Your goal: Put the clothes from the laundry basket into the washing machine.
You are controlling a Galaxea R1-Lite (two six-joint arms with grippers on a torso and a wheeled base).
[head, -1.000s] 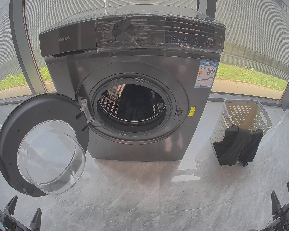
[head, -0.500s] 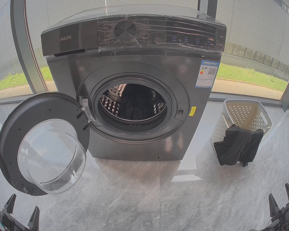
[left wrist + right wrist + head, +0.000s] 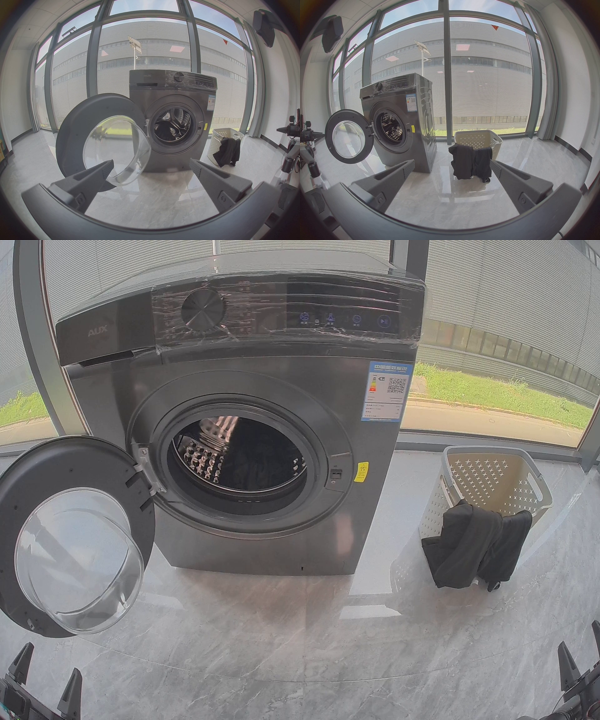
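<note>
Now the black clothes (image 3: 476, 546) hang over the near rim of the white laundry basket (image 3: 500, 450). They are folded across the rim, so most of the cloth drops down the outside wall toward the grey floor (image 3: 300, 640). The long way of the cloth is up and down, and the fold on top runs sideways along the rim. From the right gripper (image 3: 451, 162) the clothes are straight ahead, lined up with the gap between its two fingers. They are well apart from it, with bare floor in between. Its jaws are spread wide and hold nothing. From the left gripper (image 3: 151, 161) the clothes lie far off to its right, past the washing machine (image 3: 250, 365). Its jaws are spread wide too, and they are empty. The open round door (image 3: 69, 534) stands near in front of the left gripper. The round mouth of the drum (image 3: 237, 455) is just beyond that door. I think the right arm is the nearer one, so it should go for the clothes. It would need to move forward and come down on the fold at the rim, with one finger on each side of the cloth. After that the clothes must travel left, to the open drum.
</note>
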